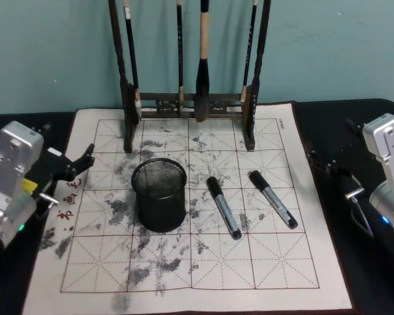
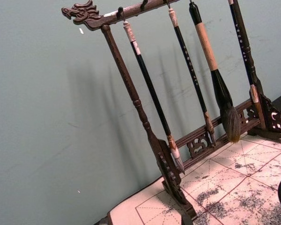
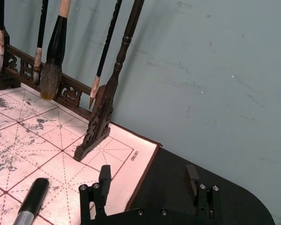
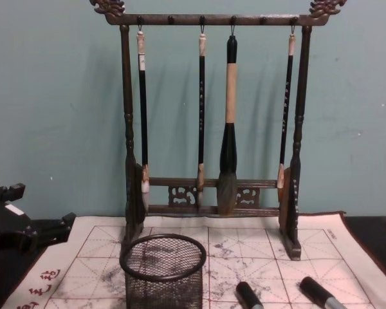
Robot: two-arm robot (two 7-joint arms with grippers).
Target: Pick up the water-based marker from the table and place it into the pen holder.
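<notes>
Water-based marker (image 1: 223, 207) lies flat on the mat (image 1: 249, 275) covering the table (image 1: 374, 282), just right of the pen holder (image 1: 159, 195), not touching. Second marker (image 1: 273, 199) lies beside it, further right. Left gripper (image 1: 81, 165) sits at the mat's left edge, fingers apart, empty. Right gripper (image 3: 148, 177) sits off the mat's right edge, fingers spread, empty. Brush rack (image 1: 190, 102) stands at the back.

The left end effector (image 1: 84, 164) and right end effector (image 3: 148, 180) hover low at either side, both spread open.
</notes>
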